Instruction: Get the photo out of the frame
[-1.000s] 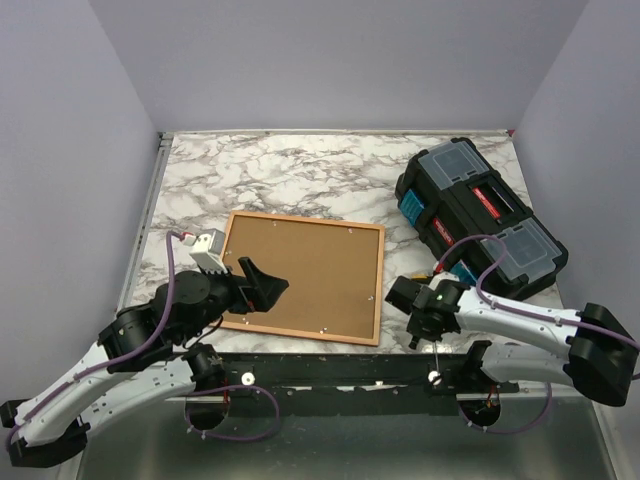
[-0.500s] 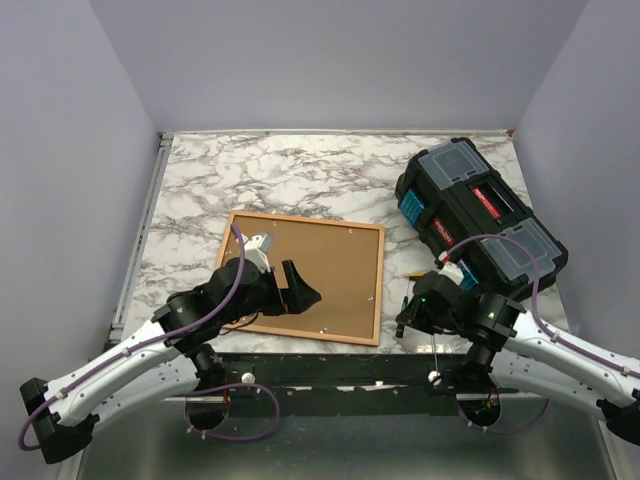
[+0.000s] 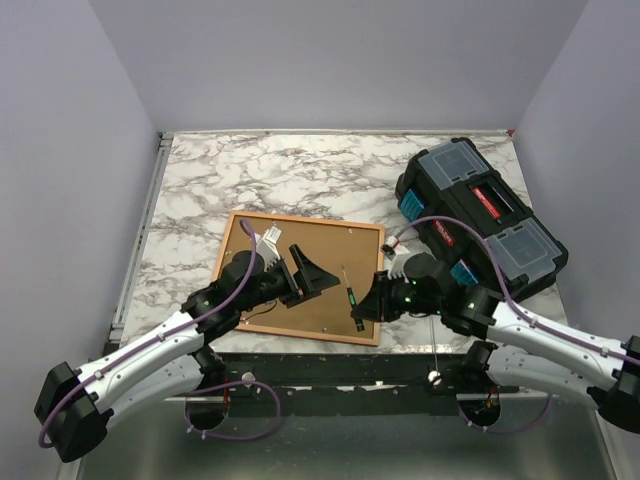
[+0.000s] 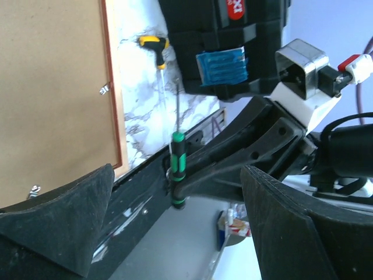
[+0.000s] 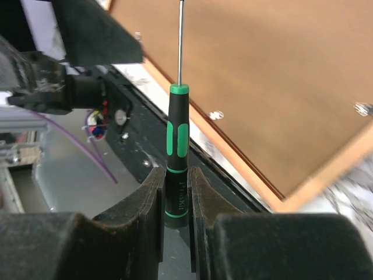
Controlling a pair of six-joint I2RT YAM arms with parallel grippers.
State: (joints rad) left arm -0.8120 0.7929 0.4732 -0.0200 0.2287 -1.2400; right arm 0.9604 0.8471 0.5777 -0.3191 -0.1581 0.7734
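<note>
One frame [image 3: 350,255] lies flat on the marble table [image 3: 200,190], brown backing board up, near the middle and toward the near edge. It is the only frame in view. Small metal tabs sit along the board's edges; the left wrist view shows two, the right one three, and from overhead their full number cannot be told.

One left gripper [image 3: 312,275] hangs over the near-middle part of the board. Its jaws are spread wide with nothing between them. Its fingers do not touch the board.

Two screwdrivers are in view. One green-and-black screwdriver [image 5: 178,146] is over the frame's near right part, its thin shaft reaching out above the board. The tip runs out of the right wrist view, so contact with the board cannot be judged. One yellow-handled screwdriver [image 4: 152,42] lies on the table just right of the frame, between it and the toolbox [image 3: 480,215]; it shows only in the left wrist view.

One right gripper [image 3: 365,308] sits at the frame's near right corner, its fingers over the frame. Its jaws are pressed tight on the lower handle of the green-and-black screwdriver, holding it crosswise to the fingers.

One black toolbox with clear-lidded compartments and blue and red details stands at the far right of the table, apart from the frame.
</note>
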